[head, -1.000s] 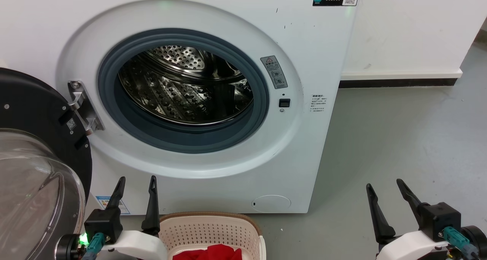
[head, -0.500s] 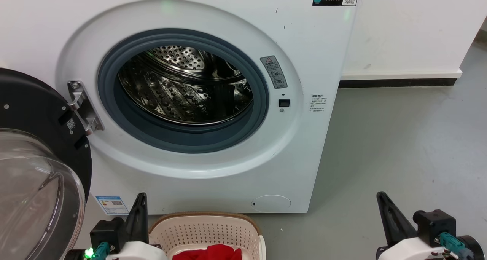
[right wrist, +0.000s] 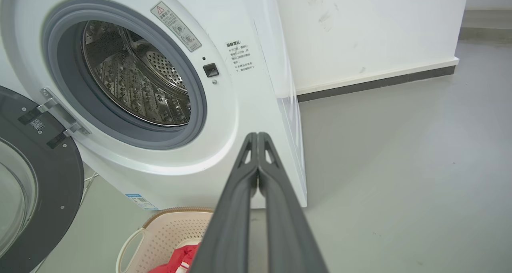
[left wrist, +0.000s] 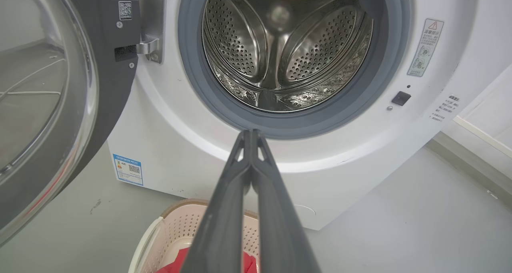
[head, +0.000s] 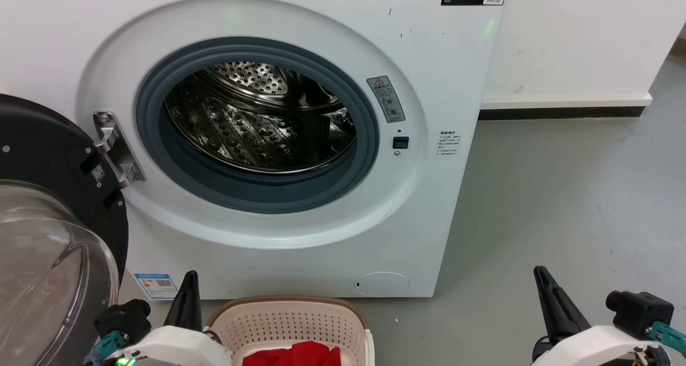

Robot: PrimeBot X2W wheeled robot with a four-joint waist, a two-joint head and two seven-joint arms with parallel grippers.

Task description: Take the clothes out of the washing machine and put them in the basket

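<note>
The white washing machine (head: 300,28) stands ahead with its black-rimmed glass door (head: 48,237) swung open at the left. Its steel drum (head: 257,119) shows bare perforated metal. Below the porthole sits the cream basket (head: 289,323) with red clothes (head: 305,352) in its base. My left gripper (head: 188,281) is low, just left of the basket, fingers shut together with nothing between them. My right gripper (head: 541,277) hangs over the floor to the machine's right, also shut and empty. Both wrist views show the drum (left wrist: 280,53) (right wrist: 136,81), the basket (left wrist: 176,229) (right wrist: 168,233) and the red clothes (left wrist: 180,261) (right wrist: 180,257).
Grey floor (head: 563,205) stretches out to the right of the machine, bounded by a white wall with a dark skirting (head: 563,113). The open door takes up the lower left.
Both grippers have gone from open to shut and dropped lower in the head view. The head camera has shifted slightly. The basket and clothes have not moved.
</note>
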